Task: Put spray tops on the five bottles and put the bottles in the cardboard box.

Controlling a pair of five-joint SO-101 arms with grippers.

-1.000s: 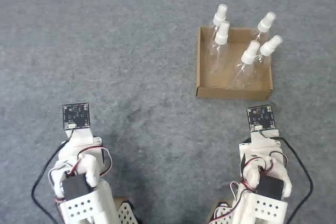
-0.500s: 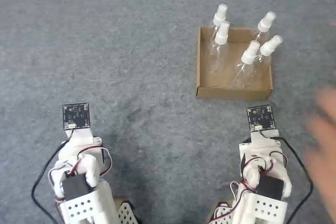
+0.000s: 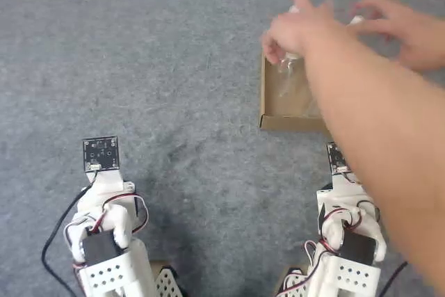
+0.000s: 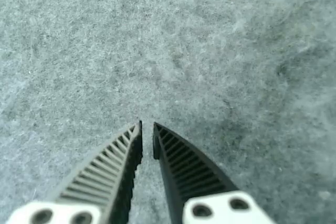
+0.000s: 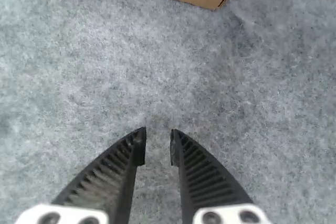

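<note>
Standing in the shallow brown cardboard box (image 3: 288, 124) by the grey felt worktop's (image 3: 174, 67) far right edge: a clear plastic bottle (image 3: 286, 78). Hovering above, one blurred hand (image 3: 300, 29) and a second hand (image 3: 407, 33), fingers curled, hold impossible to tell. Resting near the front edge, left black-fingered gripper (image 4: 147, 125) nearly closed, right black-fingered gripper (image 5: 157, 132) slightly parted, both gripping nothing.

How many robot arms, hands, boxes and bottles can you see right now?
Robot arms: 2
Hands: 2
Cardboard box: 1
Bottle in plain sight: 1 (the hands cover most of the box)
Total: 6
</note>
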